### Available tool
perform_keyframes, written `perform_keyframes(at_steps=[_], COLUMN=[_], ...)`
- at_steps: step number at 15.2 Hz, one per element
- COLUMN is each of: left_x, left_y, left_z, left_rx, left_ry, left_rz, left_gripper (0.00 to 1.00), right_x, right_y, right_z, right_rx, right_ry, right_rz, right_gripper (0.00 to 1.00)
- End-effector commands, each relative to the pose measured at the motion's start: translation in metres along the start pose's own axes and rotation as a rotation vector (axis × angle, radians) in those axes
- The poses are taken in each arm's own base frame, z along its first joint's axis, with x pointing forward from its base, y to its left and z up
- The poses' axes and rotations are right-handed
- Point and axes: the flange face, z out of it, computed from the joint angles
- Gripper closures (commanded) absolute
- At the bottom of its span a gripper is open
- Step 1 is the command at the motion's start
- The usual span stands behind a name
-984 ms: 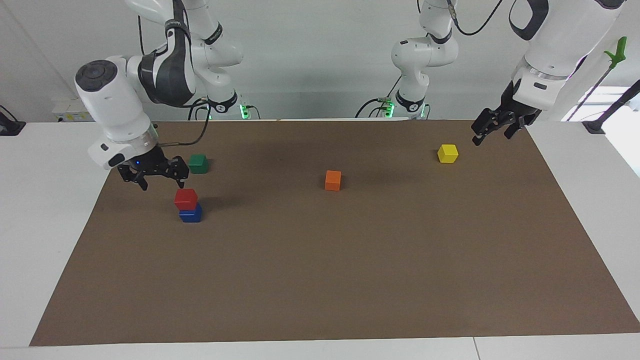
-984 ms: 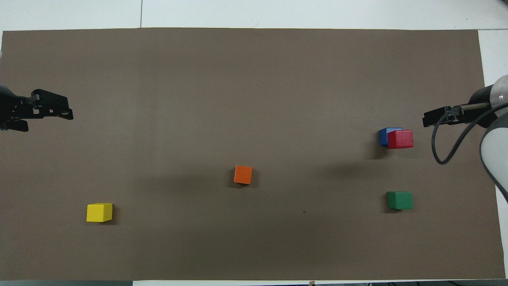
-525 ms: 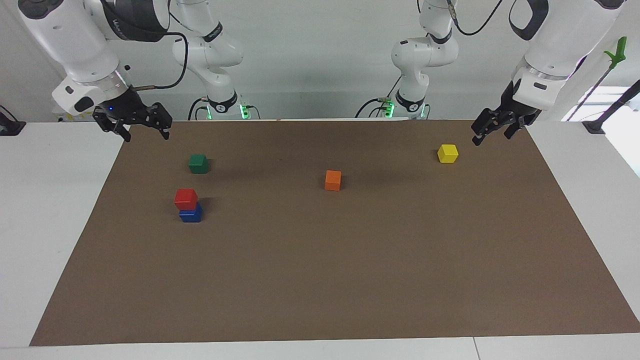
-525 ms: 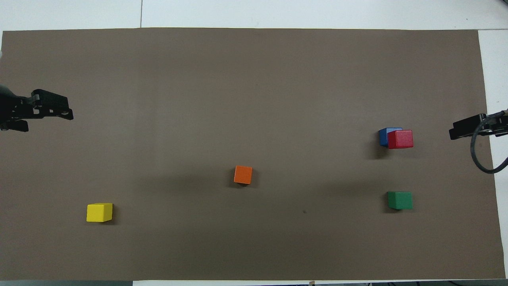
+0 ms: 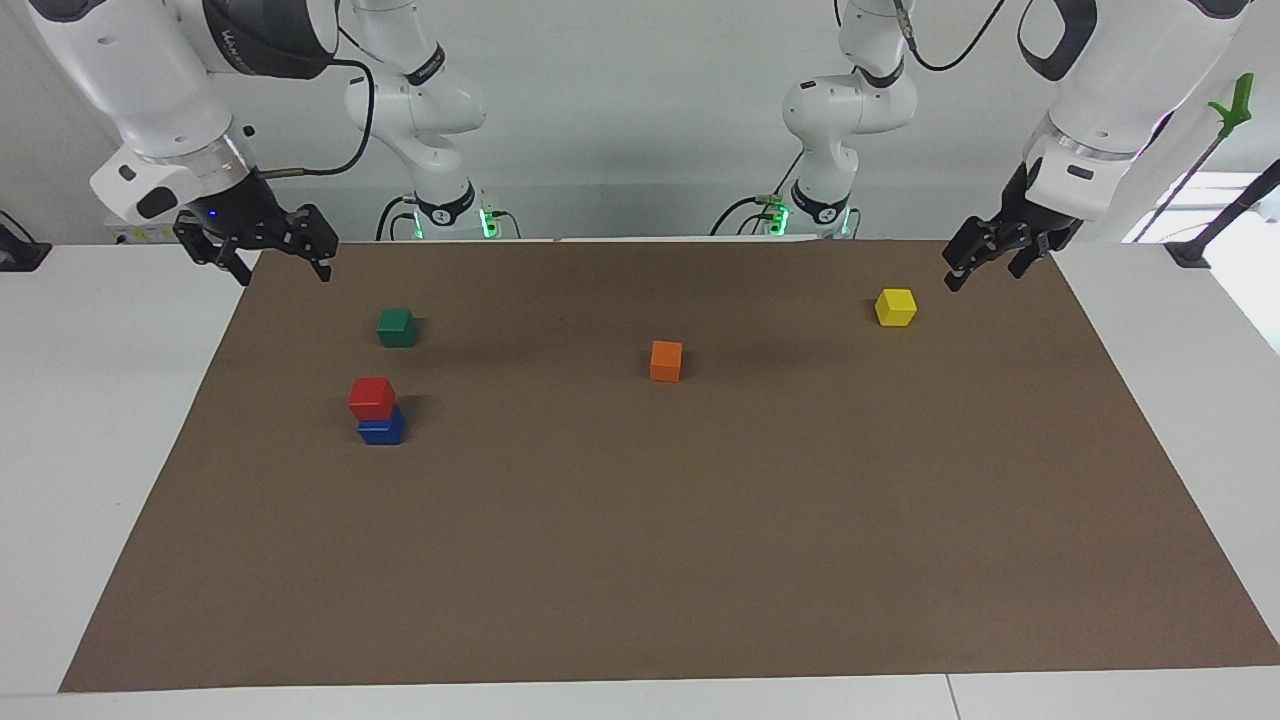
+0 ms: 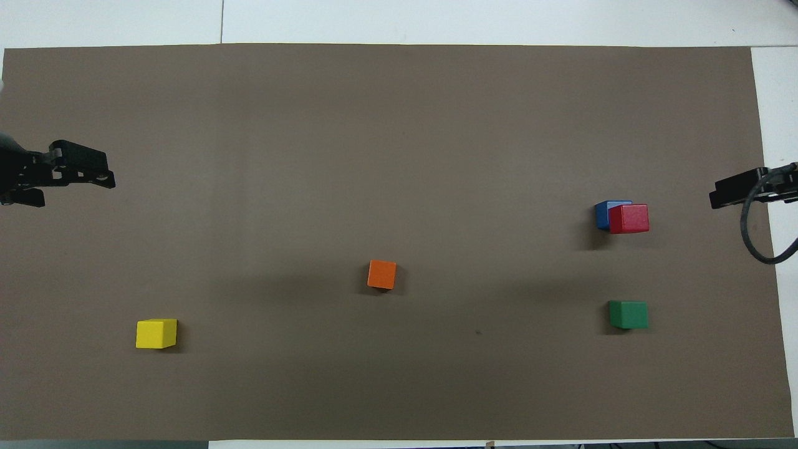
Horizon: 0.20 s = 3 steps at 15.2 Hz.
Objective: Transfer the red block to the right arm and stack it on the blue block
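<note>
The red block [image 5: 371, 397] sits on the blue block [image 5: 381, 429], toward the right arm's end of the table, slightly off-centre, so a knock could topple it. The right gripper [image 5: 255, 250], fingers spread and empty, hangs over the mat's edge. The left gripper [image 5: 990, 255] waits, empty, near the yellow block [image 5: 895, 306].

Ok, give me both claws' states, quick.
Left claw: open, empty, over the mat's edge.
Right claw: open, empty, over the mat's edge.
</note>
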Motion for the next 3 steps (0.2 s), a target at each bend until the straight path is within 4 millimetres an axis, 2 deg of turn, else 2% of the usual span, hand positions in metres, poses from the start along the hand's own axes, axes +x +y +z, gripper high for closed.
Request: perform_keyframes(at_steps=[1,3], left_x=[-0.0087,-0.0087], left_y=[-0.0035,-0.0035], left_z=[-0.0007,-0.0007], left_rx=[-0.008,-0.008], left_ry=[0.004,0.004], left_rz=[0.000,0.000], left_gripper=[0.00,0.00], right_x=[0.0036,0.0026], right_y=[0.0034,0.0067], right_z=[-0.0027,-0.0033], right_rx=[-0.014,-0.014], right_ry=[0.001,0.000], right_rz=[-0.009,-0.006], right_gripper=[0.00,0.00])
